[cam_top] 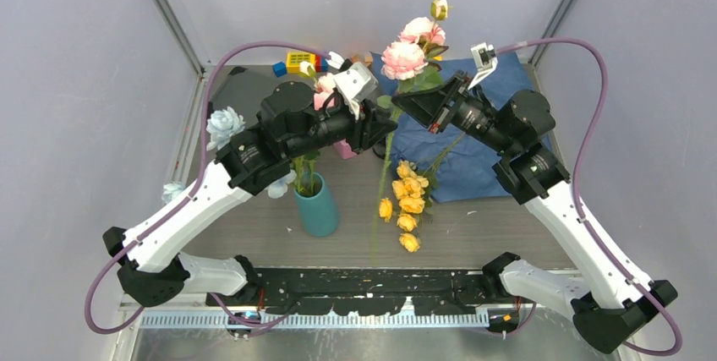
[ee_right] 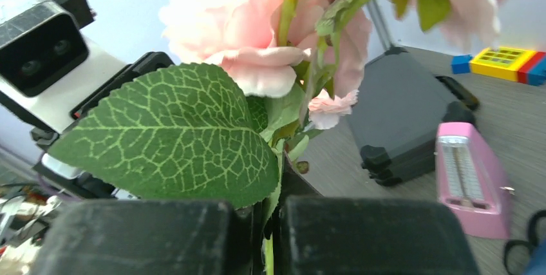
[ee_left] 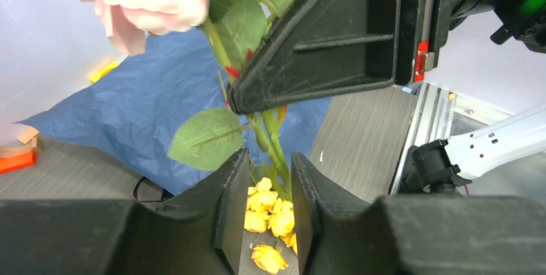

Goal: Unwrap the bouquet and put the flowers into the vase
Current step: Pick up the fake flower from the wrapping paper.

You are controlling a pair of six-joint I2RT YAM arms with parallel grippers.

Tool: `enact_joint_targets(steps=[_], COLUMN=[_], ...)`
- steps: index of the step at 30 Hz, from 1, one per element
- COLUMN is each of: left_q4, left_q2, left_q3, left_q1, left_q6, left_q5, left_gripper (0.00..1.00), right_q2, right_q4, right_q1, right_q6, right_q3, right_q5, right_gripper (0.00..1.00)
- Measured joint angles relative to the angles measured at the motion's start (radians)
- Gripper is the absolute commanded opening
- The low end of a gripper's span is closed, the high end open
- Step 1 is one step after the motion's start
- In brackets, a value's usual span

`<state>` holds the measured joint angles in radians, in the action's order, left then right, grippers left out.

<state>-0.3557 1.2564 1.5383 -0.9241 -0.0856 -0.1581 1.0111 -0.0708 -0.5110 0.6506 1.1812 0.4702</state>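
The pink flowers (cam_top: pixel 404 58) hang in the air behind the vase (cam_top: pixel 318 213), toward the right arm's side, and both arms meet at their green stem (ee_left: pixel 273 143). I judge this to be a handover of the stem from one arm to the other, so that the grip sits at a better place for lowering the stem end into the round mouth of the vase. The right gripper (ee_right: pixel 273 210) has its jaws pressed together on the stem, just under a large leaf (ee_right: pixel 174 136), and so it carries the blooms. The left gripper (ee_left: pixel 270 165) is lower on the same stem. Its jaws stand a little apart and the stem runs through the gap, but I cannot tell whether they touch it. The yellow flowers (cam_top: pixel 410 202) lie on the desk (cam_top: pixel 473 230) just beside the vase, on the right arm's side. The blue paper (cam_top: pixel 482 154) is spread behind them, farther from the vase.
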Motion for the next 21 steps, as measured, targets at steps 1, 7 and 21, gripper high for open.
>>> enact_joint_targets(steps=[1,7,21], left_q4=[-0.004,-0.023,-0.136], left_q2=[0.000,-0.015,-0.020], left_q3=[0.000,0.002,0.224], left_q1=[0.000,0.009,0.020], left_q6=[0.008,0.043,0.107], left_q5=[-0.002,-0.009,-0.045], left_gripper=[0.42,0.70,0.97], right_q2=[-0.008,-0.058,-0.097], right_q4=[0.021,0.126,0.090], right_q1=[0.001,0.002,0.002], right_q6=[-0.019,-0.150,-0.211], right_q3=[0.003,0.019,0.024], right_q5=[-0.015,-0.129,-0.180], right_gripper=[0.00,0.00,0.00])
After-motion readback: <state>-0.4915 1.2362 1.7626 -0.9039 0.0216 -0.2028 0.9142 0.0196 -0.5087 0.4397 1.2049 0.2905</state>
